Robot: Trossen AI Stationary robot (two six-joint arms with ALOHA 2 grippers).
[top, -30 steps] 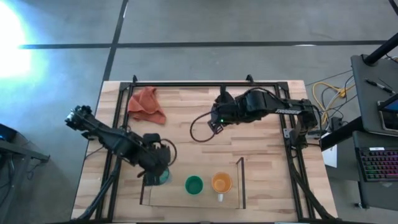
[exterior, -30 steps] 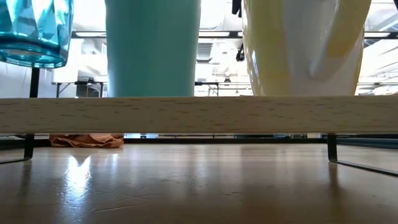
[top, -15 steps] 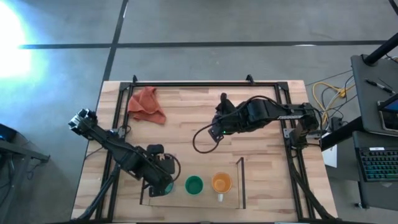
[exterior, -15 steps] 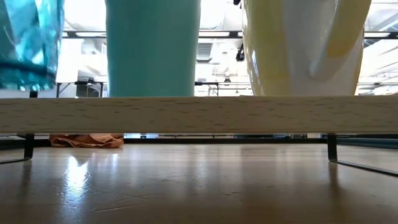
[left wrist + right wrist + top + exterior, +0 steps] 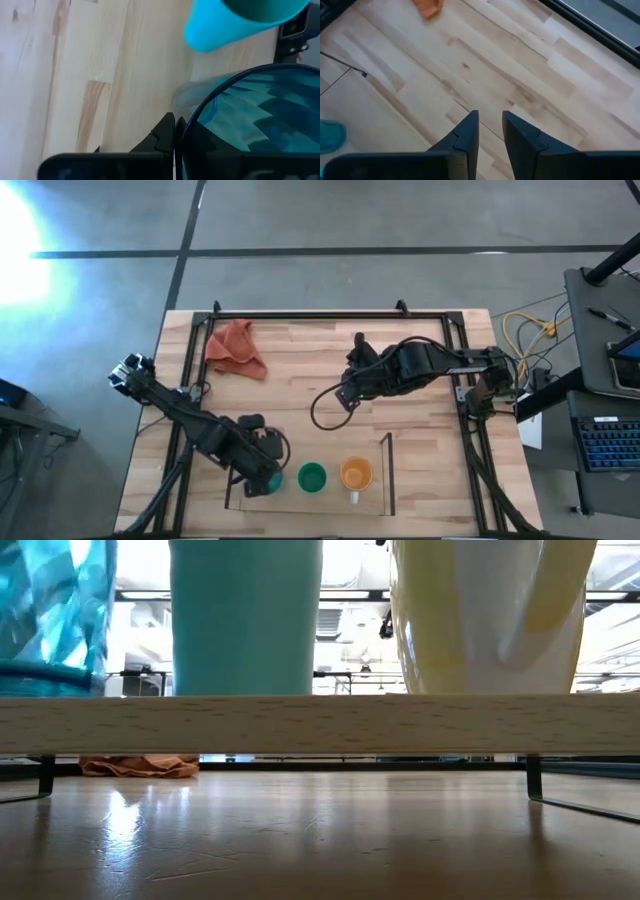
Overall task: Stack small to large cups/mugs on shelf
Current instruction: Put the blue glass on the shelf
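The ribbed teal tumbler [image 5: 269,478] is at the left end of the wooden shelf [image 5: 386,470], in my left gripper [image 5: 256,472]. In the low view the tumbler [image 5: 50,615] reaches down to the shelf's wooden front board [image 5: 320,725], which hides its base. The small green cup [image 5: 312,476] stands in the middle of the shelf and the orange mug [image 5: 356,474] stands to its right, white handle toward the near edge. My right gripper [image 5: 347,391] hovers over the table's middle, fingers a little apart and empty [image 5: 490,125]. My left gripper holds the tumbler by its rim [image 5: 186,131], coming from the table's left side. One dark finger [image 5: 164,134] lies against the outside of the rim, and the other is inside it. The tumbler sits open end up; whether its base touches the shelf floor I cannot tell.
A red-orange cloth [image 5: 236,348] lies at the far left of the table. A black metal frame [image 5: 330,315] runs around the table. A dark cable [image 5: 322,408] loops below my right arm. Bare wood lies between the shelf and the right arm.
My left gripper has carried the tumbler toward the near edge and a little right, into the shelf's left end, and lowered it from above the front board down to it. My right gripper has drifted slightly toward the near edge.
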